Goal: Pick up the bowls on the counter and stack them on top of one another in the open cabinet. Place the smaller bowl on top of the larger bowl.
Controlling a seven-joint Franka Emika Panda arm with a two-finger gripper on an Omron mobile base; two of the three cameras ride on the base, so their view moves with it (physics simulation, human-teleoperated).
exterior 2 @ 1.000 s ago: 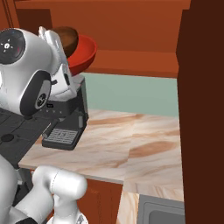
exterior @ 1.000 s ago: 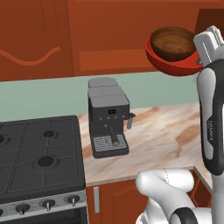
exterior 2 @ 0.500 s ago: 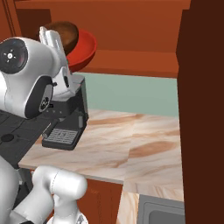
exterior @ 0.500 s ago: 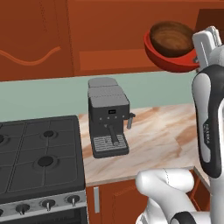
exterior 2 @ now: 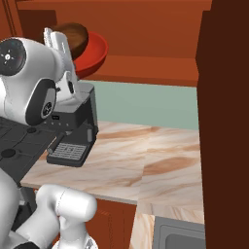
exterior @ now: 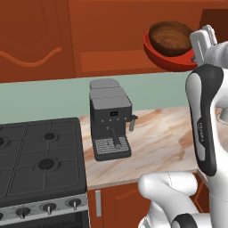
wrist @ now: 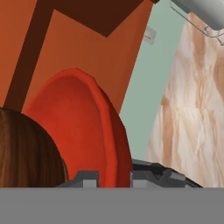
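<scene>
Two bowls are counted: one small dark brown wood-grain bowl (exterior: 168,37) is nested inside one wide glossy red bowl (exterior: 167,59), and both are seen up at the shelf of the open cabinet (exterior: 111,60), near its middle. The fingers (wrist: 113,177) are clenched on the red bowl's rim at the bowl's right edge, with the brown bowl just beside them. Below, one beige marbled worktop (exterior: 158,140) carries one dark grey espresso machine (exterior: 110,124), and one black gas stove (exterior: 38,156) is set to its left.
</scene>
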